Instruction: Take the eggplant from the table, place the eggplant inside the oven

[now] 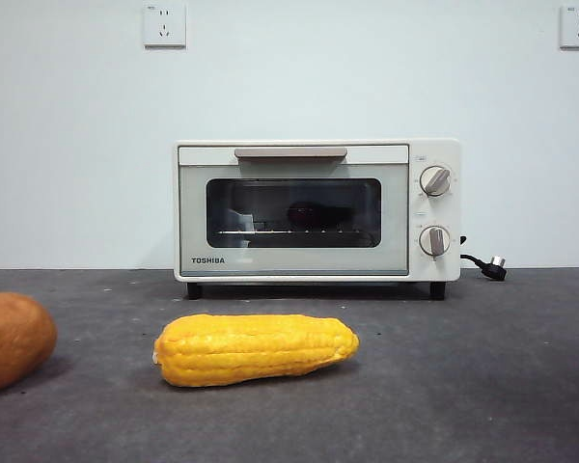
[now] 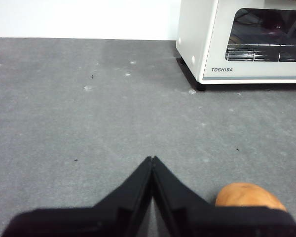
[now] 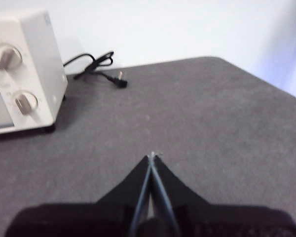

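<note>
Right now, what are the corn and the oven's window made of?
The corn looks like glossy plastic or rubber, likely a toy: its yellow is even and its kernels look moulded. The oven window looks like dark glass; you can see the wire rack through it. Its body seems cream painted metal, though that's unsure.

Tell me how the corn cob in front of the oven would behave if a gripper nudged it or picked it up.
The corn cob lies on its side on the table and looks rounded, so a sideways nudge would probably roll it. It tapers toward one end, so it may roll in a curve. Its bumpy kernel rows should give the jaws some grip, and it looks stiff rather than floppy.
</note>
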Robot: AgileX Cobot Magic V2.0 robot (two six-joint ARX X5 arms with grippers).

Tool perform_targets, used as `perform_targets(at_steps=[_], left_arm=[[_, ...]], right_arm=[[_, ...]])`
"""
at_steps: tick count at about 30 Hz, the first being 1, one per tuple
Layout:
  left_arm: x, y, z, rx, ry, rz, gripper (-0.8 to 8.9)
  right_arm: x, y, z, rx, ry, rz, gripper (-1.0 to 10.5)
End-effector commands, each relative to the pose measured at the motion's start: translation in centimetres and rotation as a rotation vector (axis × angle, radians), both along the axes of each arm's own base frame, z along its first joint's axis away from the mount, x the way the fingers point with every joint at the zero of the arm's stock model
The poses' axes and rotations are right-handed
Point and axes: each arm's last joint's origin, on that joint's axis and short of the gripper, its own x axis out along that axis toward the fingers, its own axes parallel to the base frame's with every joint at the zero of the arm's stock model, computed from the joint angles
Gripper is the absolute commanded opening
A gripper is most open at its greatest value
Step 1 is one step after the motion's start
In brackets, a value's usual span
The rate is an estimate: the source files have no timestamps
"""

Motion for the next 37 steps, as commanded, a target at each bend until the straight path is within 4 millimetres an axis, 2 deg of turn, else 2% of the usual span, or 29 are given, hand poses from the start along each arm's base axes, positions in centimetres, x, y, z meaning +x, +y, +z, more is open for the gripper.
perform_targets(at_steps=[1, 37], left_arm=[[0.07, 0.0, -0.3, -0.004, 0.001, -0.001, -0.03], [0.07, 0.0, -0.3, -0.004, 0.001, -0.001, -0.03]], right_arm=[[0.12, 0.01, -0.93, 0.001, 0.029, 0.008, 0.0], [0.09, -0.02, -1.09, 0.003, 0.047, 0.011, 0.0]])
